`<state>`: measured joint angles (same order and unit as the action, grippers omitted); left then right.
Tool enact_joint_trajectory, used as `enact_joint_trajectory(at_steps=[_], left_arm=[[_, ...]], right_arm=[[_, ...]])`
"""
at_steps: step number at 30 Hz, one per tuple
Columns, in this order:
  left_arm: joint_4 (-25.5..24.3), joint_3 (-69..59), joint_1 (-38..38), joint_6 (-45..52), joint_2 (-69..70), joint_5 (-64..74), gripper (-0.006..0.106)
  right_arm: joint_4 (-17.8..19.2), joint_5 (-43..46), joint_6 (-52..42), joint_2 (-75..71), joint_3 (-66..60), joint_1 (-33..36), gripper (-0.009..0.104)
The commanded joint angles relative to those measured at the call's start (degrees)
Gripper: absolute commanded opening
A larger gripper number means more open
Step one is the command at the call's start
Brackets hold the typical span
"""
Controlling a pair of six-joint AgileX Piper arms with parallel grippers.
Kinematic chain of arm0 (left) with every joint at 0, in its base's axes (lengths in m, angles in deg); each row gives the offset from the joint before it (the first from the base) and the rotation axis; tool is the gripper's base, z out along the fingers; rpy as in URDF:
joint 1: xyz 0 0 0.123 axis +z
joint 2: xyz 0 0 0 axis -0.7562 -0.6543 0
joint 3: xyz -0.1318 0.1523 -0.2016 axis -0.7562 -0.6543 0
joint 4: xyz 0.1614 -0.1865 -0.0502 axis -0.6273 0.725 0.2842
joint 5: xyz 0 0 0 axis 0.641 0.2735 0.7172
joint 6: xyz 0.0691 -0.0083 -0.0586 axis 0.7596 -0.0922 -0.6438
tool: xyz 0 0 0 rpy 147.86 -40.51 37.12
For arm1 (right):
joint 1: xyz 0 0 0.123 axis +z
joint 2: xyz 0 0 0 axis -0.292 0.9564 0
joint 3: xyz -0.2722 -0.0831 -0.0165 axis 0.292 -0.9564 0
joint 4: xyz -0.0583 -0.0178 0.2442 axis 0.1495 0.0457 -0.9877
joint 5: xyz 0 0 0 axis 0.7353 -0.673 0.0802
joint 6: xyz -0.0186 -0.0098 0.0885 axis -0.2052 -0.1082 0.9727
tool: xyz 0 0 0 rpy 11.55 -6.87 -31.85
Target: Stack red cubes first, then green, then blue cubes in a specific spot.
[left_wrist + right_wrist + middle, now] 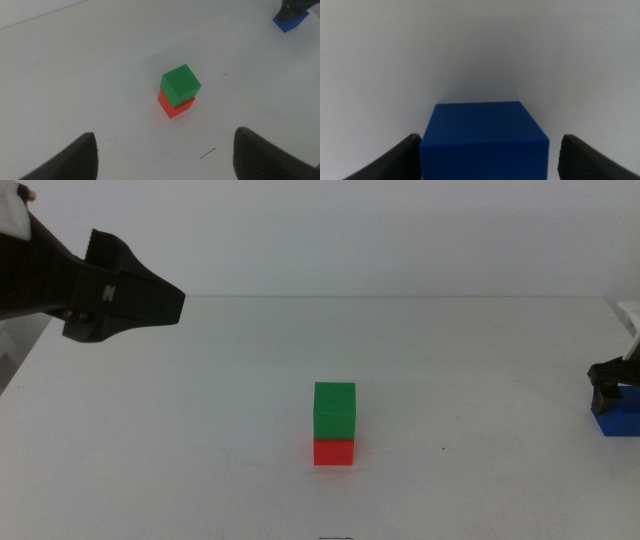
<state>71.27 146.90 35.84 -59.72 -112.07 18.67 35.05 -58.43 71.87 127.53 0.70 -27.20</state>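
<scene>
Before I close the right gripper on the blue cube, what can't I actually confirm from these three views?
- Blue cube: right wrist view cuts off its lower part; middle view crops it at the edge, behind the right gripper.
- Jaw contact: the left jaw looks near the cube, the other stands apart; touching cannot be told.
- Red cube: top hidden under the green cube.
- Left gripper: raised far left, open in its wrist view, fingertips cropped.

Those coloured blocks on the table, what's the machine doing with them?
It is building a stack. The green cube already sits on the red cube mid-table. The right end effector is down at the table's right edge, its jaws open either side of the blue cube, apparently about to grasp it. The left end effector hangs open, above the table's left side, holding nothing.
</scene>
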Motion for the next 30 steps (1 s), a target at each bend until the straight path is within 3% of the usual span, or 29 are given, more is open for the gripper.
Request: enact_joint_trajectory(at_steps=[1,3,7,8,14,21,23,30], left_arm=[[1.79,1.37,0.17,-0.23,0.81,-2.71,0.091],[1.79,1.37,0.17,-0.23,0.81,-2.71,0.091],[1.79,1.37,0.17,-0.23,0.81,-2.71,0.091],[1.79,1.37,0.17,-0.23,0.81,-2.71,0.091],[1.79,1.37,0.17,-0.23,0.81,-2.71,0.091],[1.79,1.37,0.17,-0.23,0.81,-2.71,0.091],[1.79,1.37,0.17,-0.23,0.81,-2.71,0.091],[1.79,1.37,0.17,-0.23,0.81,-2.73,0.091]], right_arm=[[1.27,0.85,-0.55,-2.54,1.67,-0.40,0.068],[1.34,0.94,-1.23,-2.42,1.72,-0.40,0.055],[1.22,0.68,-1.23,-2.42,1.98,-0.40,0.005],[1.23,-0.17,-0.91,-2.42,2.29,-0.40,-0.002],[1.57,-4.90,3.36,-6.87,4.52,1.24,-0.001],[4.13,-16.29,16.66,-15.37,10.60,6.20,-0.001],[4.06,-21.12,18.14,-16.67,13.81,7.65,-0.001],[0.66,-21.04,23.45,-19.58,15.77,14.43,-0.001]])
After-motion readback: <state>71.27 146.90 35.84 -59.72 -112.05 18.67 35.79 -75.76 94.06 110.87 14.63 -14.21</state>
